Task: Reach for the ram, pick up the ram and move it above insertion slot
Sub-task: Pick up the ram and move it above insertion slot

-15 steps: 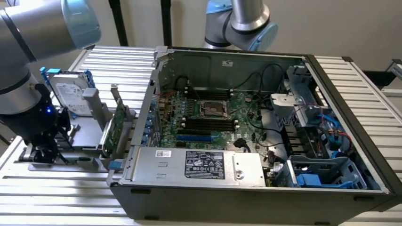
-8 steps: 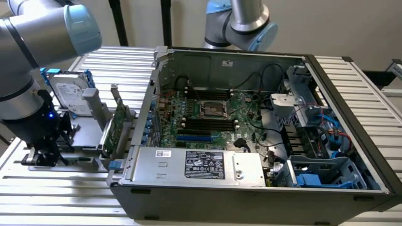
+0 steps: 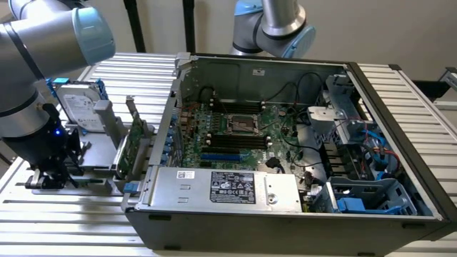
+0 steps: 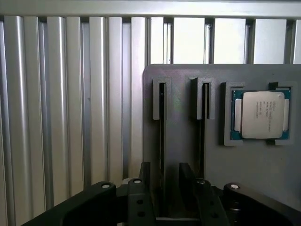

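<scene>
Gripper [image 4: 165, 167] is spread: its two dark fingers [image 4: 144, 186] stand apart with a clear gap between them, and they pinch nothing. It hangs low over a grey holder [image 4: 178, 117], at the exterior view's left [image 3: 51, 179].

Directly in the gap between the fingers runs a narrow slot [image 4: 161, 99] of this holder. A thin dark line stands inside it, and this seems to be the ram [image 4: 161, 141], seen only from its upper edge; I cannot tell more of it. The fingers are on both sides of this line but do not touch it.

Just beside the gripper, outside one finger, a second slot [image 4: 202, 101] runs parallel to the first one. Further on the same side, a processor chip [image 4: 262, 114] lies flat in a square recess of the holder. On the other side of the gripper is the ribbed metal table [image 4: 70, 117].

Near the gripper, in the exterior view, a hard drive [image 3: 80, 107] and an expansion card [image 3: 130, 147] stand upright. Well apart from it, toward the exterior view's right, the open computer case [image 3: 286, 235] shows its motherboard [image 3: 246, 124] with black memory slots [image 3: 236, 140].
</scene>
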Available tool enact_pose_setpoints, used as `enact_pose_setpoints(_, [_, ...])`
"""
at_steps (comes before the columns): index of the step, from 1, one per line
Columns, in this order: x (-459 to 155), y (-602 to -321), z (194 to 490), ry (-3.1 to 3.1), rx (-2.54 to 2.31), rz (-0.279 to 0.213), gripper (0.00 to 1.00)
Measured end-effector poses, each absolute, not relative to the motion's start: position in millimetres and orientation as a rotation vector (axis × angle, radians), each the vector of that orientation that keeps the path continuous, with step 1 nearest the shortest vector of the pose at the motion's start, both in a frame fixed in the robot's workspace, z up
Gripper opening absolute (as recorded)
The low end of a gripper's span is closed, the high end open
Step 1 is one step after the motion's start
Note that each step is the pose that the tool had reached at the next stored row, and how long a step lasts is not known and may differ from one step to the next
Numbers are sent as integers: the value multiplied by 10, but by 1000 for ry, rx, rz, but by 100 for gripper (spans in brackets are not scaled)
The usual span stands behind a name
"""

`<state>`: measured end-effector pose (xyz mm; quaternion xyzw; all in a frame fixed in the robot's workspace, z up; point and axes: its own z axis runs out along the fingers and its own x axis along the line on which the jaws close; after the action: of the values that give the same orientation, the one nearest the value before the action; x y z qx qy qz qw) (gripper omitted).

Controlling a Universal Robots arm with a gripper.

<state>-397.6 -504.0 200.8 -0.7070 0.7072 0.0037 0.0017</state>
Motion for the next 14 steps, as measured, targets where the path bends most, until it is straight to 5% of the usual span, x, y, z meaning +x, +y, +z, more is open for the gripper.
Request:
enact_pose_setpoints(9, [-3976, -5040, 1998, 2220, -2219, 12, 13])
enact_pose_setpoints(14, [-3976, -5040, 1998, 2220, -2219, 12, 13])
